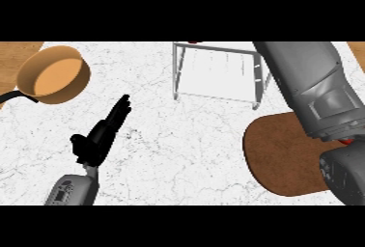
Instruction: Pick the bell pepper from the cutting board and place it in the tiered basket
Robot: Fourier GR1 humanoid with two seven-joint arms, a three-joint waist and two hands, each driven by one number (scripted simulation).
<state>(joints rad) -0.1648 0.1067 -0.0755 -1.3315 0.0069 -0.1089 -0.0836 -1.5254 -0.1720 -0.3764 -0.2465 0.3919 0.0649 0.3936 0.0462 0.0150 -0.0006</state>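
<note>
Bell pepper, red, is showing only as a sliver [345,142] at 3 o'clock, over the round brown wooden cutting board [281,159], hidden beneath the grey right forearm [314,87]. Right hand [343,176] is lying at 4 o'clock; fingers not readable, cannot tell. Risk, as judged: pepper slipping unseen, or forearm clipping the white wire tiered basket [217,72] at 12 o'clock. Left hand [103,132] is resting at 8 o'clock, fingers straight, holding nothing. Orange saucepan [53,75] is sitting at 10 o'clock.
</note>
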